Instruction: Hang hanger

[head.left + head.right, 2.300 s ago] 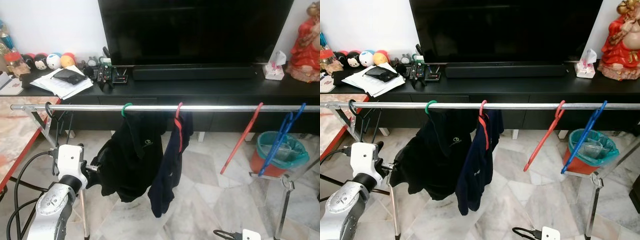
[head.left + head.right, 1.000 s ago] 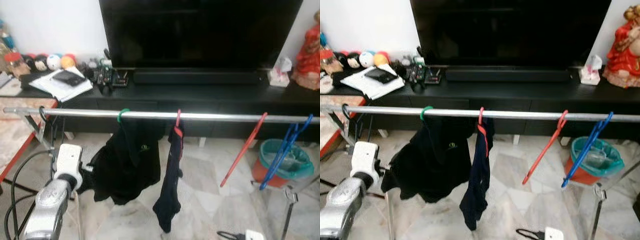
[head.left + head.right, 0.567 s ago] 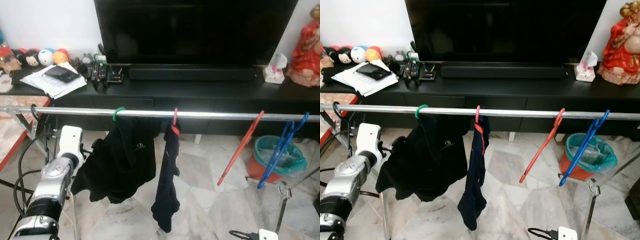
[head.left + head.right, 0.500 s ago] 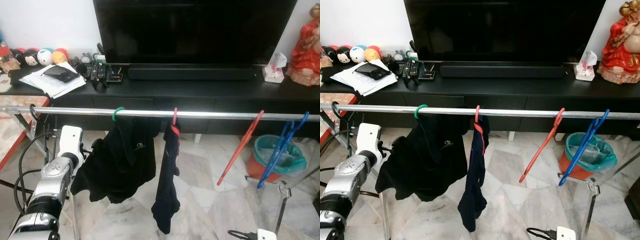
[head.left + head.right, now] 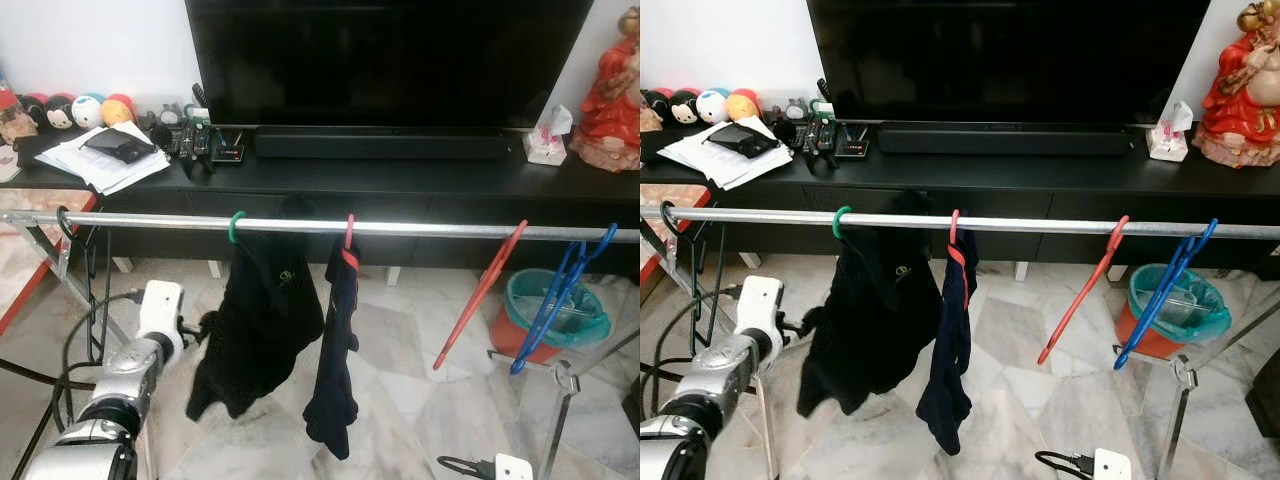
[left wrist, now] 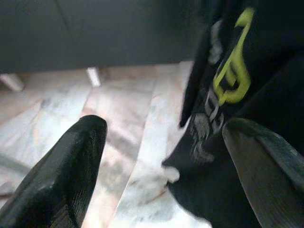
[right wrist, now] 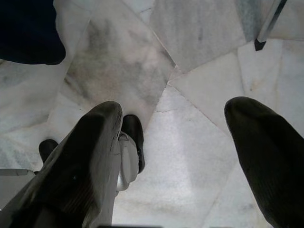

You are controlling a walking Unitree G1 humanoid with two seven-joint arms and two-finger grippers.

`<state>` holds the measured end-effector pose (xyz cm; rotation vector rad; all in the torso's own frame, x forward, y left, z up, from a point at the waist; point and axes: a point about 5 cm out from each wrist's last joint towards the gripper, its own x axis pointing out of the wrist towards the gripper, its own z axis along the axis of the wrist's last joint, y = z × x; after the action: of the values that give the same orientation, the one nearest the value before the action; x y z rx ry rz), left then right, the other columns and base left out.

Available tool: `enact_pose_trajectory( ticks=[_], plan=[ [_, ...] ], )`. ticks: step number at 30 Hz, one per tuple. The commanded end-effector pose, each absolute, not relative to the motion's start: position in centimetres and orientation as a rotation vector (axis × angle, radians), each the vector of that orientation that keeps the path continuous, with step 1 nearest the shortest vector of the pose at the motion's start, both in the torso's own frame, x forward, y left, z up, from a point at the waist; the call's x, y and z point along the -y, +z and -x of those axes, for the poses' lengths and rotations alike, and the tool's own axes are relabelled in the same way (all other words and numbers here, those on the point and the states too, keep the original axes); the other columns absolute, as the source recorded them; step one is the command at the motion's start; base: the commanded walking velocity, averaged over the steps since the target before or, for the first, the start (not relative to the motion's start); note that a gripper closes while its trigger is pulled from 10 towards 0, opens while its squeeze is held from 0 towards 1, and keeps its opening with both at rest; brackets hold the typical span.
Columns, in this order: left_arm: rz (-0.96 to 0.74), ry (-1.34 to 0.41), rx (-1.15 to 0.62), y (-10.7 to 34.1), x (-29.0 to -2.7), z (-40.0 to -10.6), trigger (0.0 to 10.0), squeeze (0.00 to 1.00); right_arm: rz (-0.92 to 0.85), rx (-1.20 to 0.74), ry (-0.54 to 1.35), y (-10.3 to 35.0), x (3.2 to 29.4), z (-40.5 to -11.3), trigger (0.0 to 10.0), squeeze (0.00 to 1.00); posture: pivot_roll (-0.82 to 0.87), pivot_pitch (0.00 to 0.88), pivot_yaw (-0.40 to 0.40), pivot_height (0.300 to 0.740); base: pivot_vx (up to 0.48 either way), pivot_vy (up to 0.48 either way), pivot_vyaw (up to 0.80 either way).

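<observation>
- The green hanger (image 5: 236,226) is hooked over the silver rail (image 5: 420,229), at about 10 o'clock from the middle of the left eye view, with the black garment (image 5: 262,325) draped from it; by its seat on the rail, the hanging is judged done or nearly so
- The left tool (image 6: 161,156) is set low at 8 o'clock in the head views, just beside the garment's lower hem; in the left wrist view its fingers (image 6: 66,175) are spread wide with nothing between them, so it is released, and the garment with a yellow-green logo is seen just ahead of them
- Whether a fingertip is touching the cloth cannot be told, as the wrist picture is blurred
- The right tool (image 7: 175,156) is pointed down at the marble floor (image 7: 199,42), fingers apart and empty, as fits an idle arm
- A navy garment (image 5: 335,350) on a red hanger (image 5: 349,232) is hung just beside the black one at its 3 o'clock; a bare red hanger (image 5: 482,290) and a blue hanger (image 5: 560,300) are hooked well along the rail toward 3 o'clock, hanging slanted
- The green hanger's shoulders are hidden by the cloth, so only the hook is seen
- The rail's right end is cut off by the frame edge
- The things on the black worktop (image 5: 400,175) under the television (image 5: 390,60) include round toys, papers, remotes, a soundbar and a tissue box
</observation>
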<state>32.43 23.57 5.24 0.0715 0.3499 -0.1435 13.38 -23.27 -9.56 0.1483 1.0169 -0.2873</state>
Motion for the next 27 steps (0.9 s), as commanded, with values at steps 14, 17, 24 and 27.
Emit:
enact_pose_trajectory(
  ticks=[14, 17, 24, 27],
  plan=[
    [-0.127, -0.02, 0.001, 9.8, -24.6, -32.8, 10.0, 0.0, -0.147, -1.036, -0.291, -9.7, 23.9, -12.5, 10.0, 0.0, 0.06, 0.0, -0.002, 0.74, 0.0, 0.0, 0.0],
    [-0.114, -0.056, 0.049, 10.6, -23.8, -32.8, 10.0, 0.0, -0.15, -1.04, -0.293, -9.7, 23.9, -12.4, 10.0, 0.0, 0.05, 0.0, 0.005, 0.74, 0.0, 0.0, 0.0],
    [-0.038, -0.226, 0.053, 11.4, -21.8, -31.8, 10.0, 0.0, -0.15, -1.045, -0.293, -9.8, 23.9, -12.3, 10.0, 0.0, 0.06, 0.0, -0.003, 0.74, 0.0, 0.0, 0.0],
    [-0.011, -0.26, 0.06, 11.9, -21.6, -31.4, 10.0, 0.0, -0.149, -1.047, -0.291, -9.8, 23.9, -12.3, 10.0, 0.0, 0.07, 0.0, -0.007, 0.74, 0.0, 0.0, 0.0]
  ],
)
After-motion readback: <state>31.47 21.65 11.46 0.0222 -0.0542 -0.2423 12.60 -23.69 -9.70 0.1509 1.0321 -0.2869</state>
